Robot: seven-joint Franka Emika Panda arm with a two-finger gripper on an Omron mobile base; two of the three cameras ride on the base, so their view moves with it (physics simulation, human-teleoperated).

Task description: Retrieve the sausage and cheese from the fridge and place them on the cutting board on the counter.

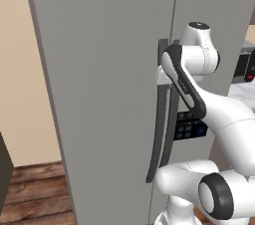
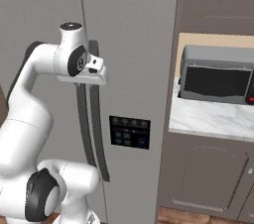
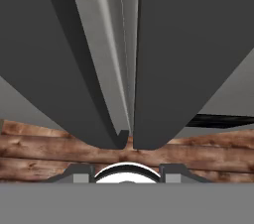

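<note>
The fridge (image 1: 104, 94) stands with both grey doors shut, so nothing of its shelves or contents can be seen. Its two long dark curved handles (image 1: 160, 119) run down side by side along the seam between the doors, and a small dark control panel (image 2: 130, 132) sits on the right door below the level of the hand. The white arm reaches up and forward from the base, and the gripper (image 2: 94, 69) is pressed in at the upper part of the handles — in the right base view the hand sits directly against the top of the pair. In the hand view the two dark handles (image 3: 149, 59) loom large and taper downward toward the wooden floor (image 3: 49, 148), with the pale door seam between them; whether the jaws are apart, together or clamped on a handle cannot be told from any view. To the right of the fridge, a grey microwave (image 2: 216, 80) rests on the white marble table (image 2: 208, 119), over grey-brown cabinets (image 2: 203, 173) — well apart from the hand.
</note>
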